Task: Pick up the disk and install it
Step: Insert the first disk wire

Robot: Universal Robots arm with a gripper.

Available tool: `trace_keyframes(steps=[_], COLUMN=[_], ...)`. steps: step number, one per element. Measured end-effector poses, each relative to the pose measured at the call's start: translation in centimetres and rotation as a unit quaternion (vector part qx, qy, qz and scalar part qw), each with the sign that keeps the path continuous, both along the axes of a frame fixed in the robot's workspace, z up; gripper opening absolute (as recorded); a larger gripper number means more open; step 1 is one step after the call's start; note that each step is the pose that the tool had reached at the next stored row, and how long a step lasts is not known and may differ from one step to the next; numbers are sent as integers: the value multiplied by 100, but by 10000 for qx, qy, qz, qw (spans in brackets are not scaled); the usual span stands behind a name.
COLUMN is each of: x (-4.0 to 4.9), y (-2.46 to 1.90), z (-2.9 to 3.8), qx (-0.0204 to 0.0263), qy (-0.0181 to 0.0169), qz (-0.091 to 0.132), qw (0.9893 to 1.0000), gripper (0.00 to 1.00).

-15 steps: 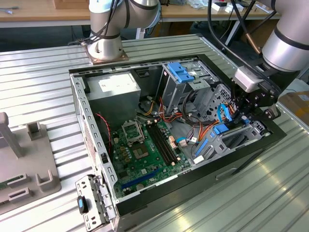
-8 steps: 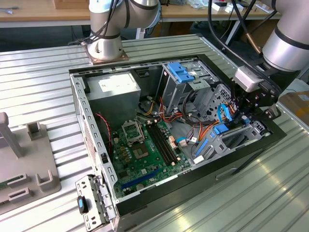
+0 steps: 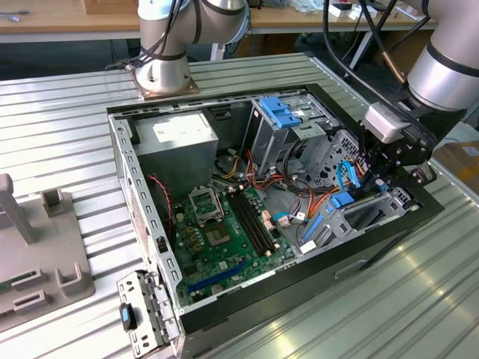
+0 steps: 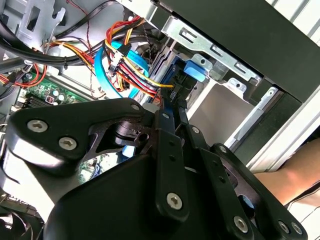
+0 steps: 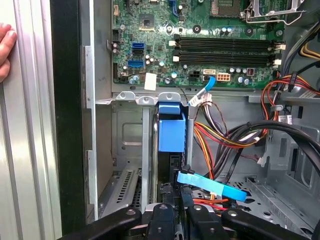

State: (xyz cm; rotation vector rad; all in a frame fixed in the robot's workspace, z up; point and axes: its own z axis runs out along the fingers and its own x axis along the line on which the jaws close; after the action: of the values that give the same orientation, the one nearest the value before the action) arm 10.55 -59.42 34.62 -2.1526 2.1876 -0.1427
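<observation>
The disk [image 5: 171,131] stands on edge in the metal drive cage [image 5: 127,135] at the front corner of the open computer case [image 3: 131,161]. Its bright blue rail end faces the motherboard, and the dark body runs back to my fingers. In the exterior view the disk's blue rail [image 3: 340,200] shows in the cage on that view's right, under my gripper [image 3: 380,179]. In both wrist views my gripper [image 5: 176,204] [image 4: 170,102] has its black fingers [image 4: 167,145] drawn close on the disk's rear edge.
A light-blue flat cable [image 5: 212,185] and bundles of red, yellow and black wires [image 4: 132,70] crowd the fingers. The green motherboard [image 3: 224,224], grey power-supply box [image 3: 176,146] and blue bracket [image 3: 278,111] lie deeper in the case. A person's hand [image 5: 5,47] rests on the table beside it.
</observation>
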Motion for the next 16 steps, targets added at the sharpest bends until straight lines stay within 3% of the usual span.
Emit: trace_keyframes(steps=[3,16], x=[-16,3], y=[0,-1], z=[-10,-30], qx=[28,26], qy=[0,0], qz=[1,0], qw=[10000,10000], gripper=[17,17])
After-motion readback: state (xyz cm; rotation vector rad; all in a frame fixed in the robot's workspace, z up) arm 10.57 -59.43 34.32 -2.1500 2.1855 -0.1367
